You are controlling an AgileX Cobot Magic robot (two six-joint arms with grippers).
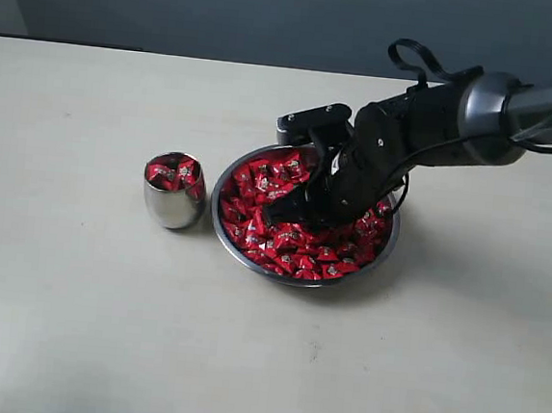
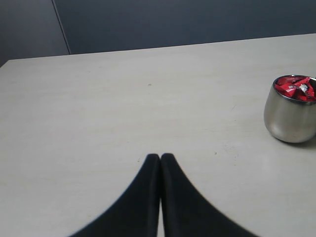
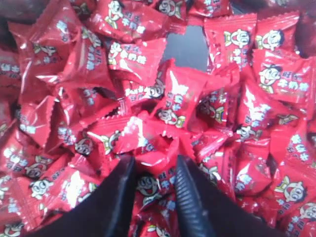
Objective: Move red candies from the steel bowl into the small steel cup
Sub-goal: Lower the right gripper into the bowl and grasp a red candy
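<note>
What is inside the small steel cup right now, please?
The small steel cup holds red candies in shiny wrappers, piled up to its rim. Only the top layer shows; whatever lies beneath it is covered.

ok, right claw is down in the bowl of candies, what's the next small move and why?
Probably close the right claw. Its fingers stand apart, pushed into the red candies in the steel bowl, with one wrapper in the gap between the tips. Nothing looks pinched yet, so lifting now would likely come up empty.
</note>
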